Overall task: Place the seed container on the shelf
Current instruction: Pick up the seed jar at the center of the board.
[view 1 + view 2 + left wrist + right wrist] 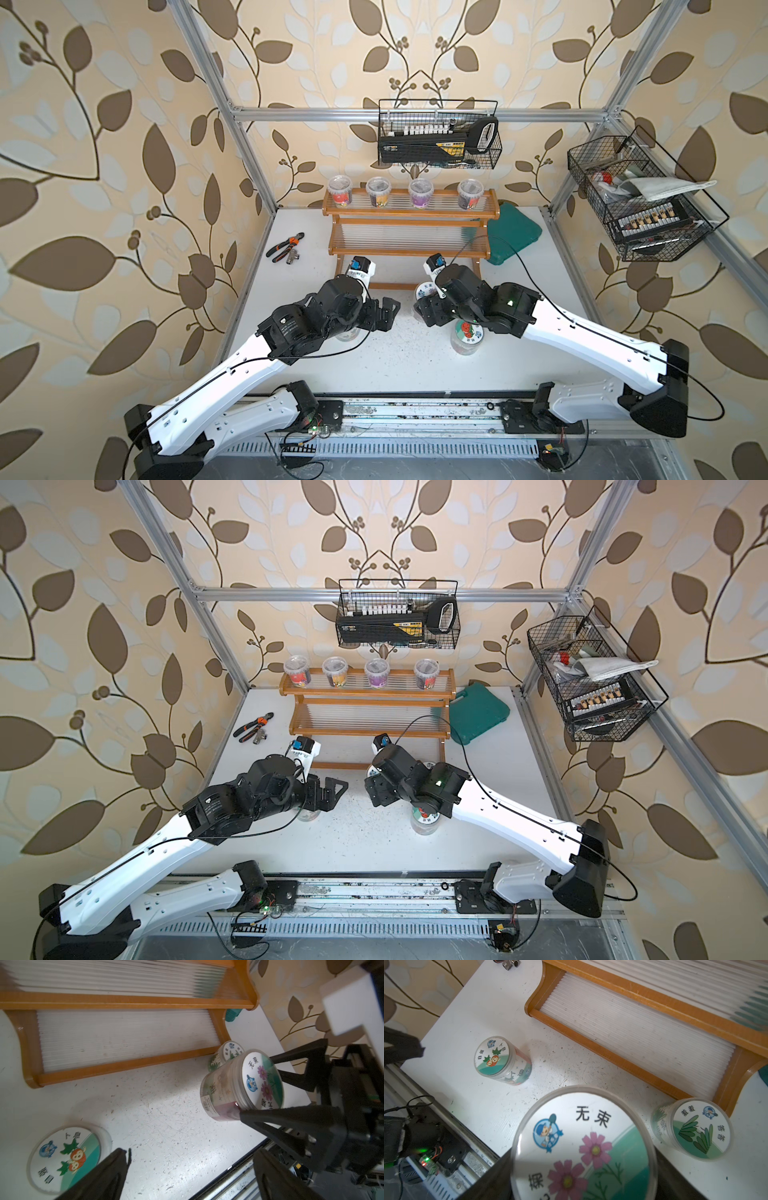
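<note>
Seed container (220,1093) with pink-flower lid, pinched in right gripper (255,1084), just in front of shelf (124,1003) bottom tier, not yet on it, left gripper (385,312) spread wide, holding nothing, also before shelf.

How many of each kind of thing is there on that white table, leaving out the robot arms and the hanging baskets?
Shelf: 1
Clear-lidded tubs on its top tier: 4
Printed-lid jars: 4 (red-fruit jar, red-figure jar, pink-flower jar, leaf jar)
Pliers: 1
Metal fitting: 1
Green case: 1
Total: 12
</note>
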